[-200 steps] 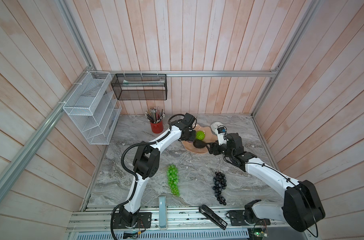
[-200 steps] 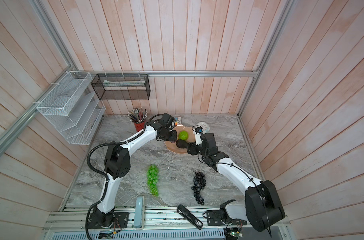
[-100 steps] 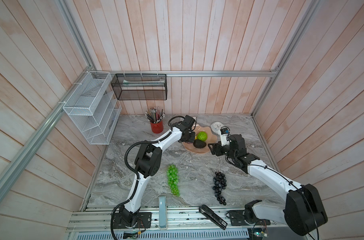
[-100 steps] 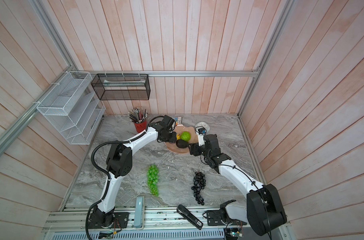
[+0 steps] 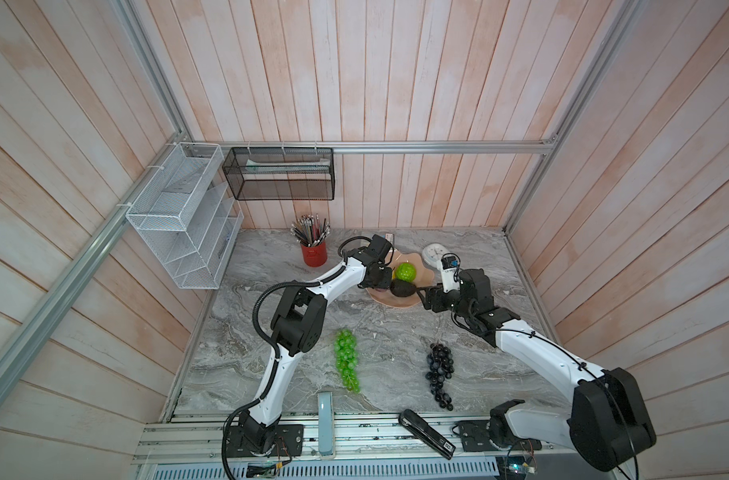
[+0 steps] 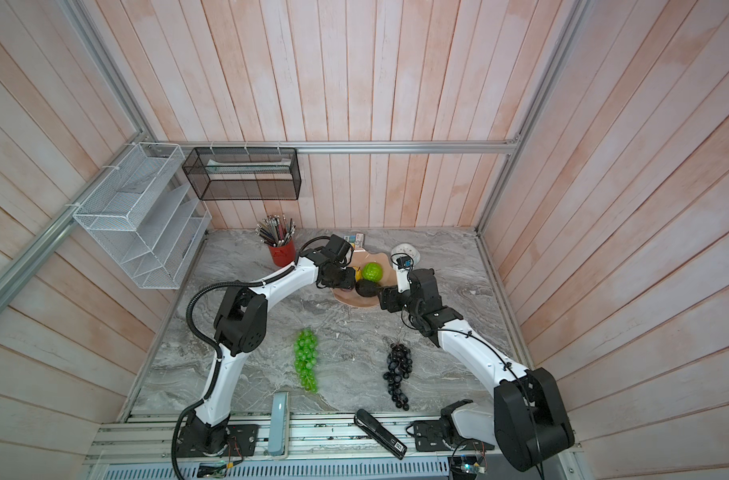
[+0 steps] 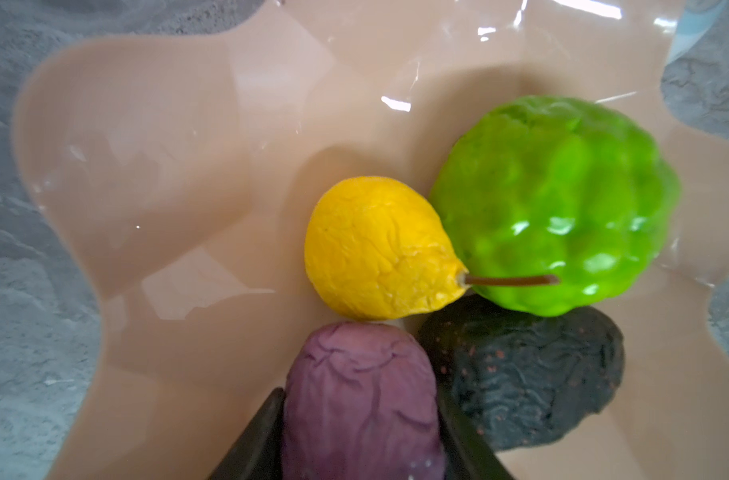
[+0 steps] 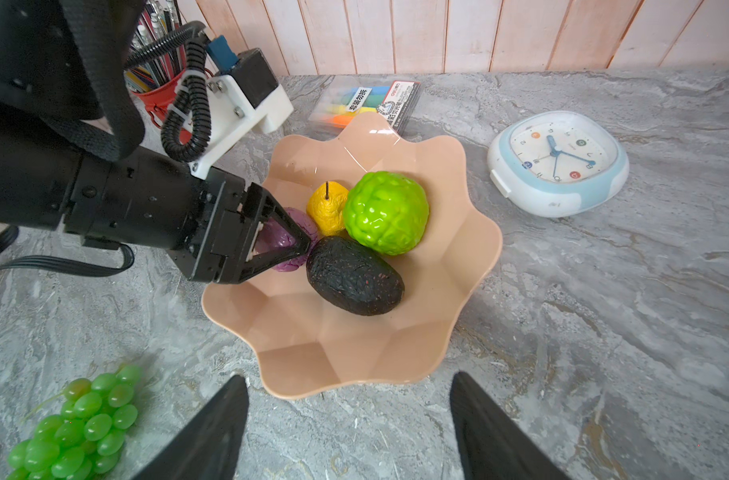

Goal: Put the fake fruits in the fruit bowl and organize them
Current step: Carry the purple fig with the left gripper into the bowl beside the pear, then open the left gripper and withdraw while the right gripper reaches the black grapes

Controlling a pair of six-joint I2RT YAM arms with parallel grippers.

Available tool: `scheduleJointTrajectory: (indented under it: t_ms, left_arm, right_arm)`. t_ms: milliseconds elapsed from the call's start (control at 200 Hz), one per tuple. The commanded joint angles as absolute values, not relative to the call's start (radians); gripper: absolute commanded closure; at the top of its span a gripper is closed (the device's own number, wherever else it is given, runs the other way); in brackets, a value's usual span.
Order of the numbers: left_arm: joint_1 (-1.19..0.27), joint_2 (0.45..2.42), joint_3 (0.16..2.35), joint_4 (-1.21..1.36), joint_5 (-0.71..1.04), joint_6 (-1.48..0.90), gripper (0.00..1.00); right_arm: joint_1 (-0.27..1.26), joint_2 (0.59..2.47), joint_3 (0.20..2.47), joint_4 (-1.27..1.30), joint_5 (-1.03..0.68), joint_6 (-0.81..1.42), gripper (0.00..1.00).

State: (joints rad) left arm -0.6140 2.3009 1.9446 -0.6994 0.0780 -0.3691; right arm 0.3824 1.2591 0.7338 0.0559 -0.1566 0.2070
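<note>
Four already in fruit bowl (image 8: 333, 357); left gripper (image 7: 360, 415) flanks purple ball (image 7: 354, 357), grip unclear; right gripper (image 8: 348, 376) spread; green grape bunch (image 5: 347, 360), black-purple grape bunch (image 5: 439, 370) outstanding.

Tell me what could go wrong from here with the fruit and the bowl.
1. The purple ball sits between the left tool's fingers, right beside the yellow fruit and avocado; pulling back might drag it or knock those.
2. The right tool, open, hangs just off the fruit bowl's rim; a forward move could shove the bowl.
3. The green grape bunch and dark grape bunch lie on the table; being long, they may drape over the rim.
</note>
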Motion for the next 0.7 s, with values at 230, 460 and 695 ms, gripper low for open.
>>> scheduleJointTrajectory:
  t_ms: [230, 460, 695]
  left_arm:
    - [-0.623, 2.275, 1.952, -0.708, 0.072, -0.359, 0.33]
    - [-0.623, 2.185, 1.922, -0.721, 0.074, -0.344, 0.31]
    - [-0.624, 2.018, 1.756, -0.698, 0.132, -0.311, 0.3]
  right_arm:
    - [0.378, 1.237, 0.735, 0.039, -0.17, 0.215, 0.23]
    - [0.377, 1.192, 0.743, -0.021, -0.153, 0.222, 0.24]
    - [0.377, 1.137, 0.703, -0.12, -0.124, 0.267, 0.26]
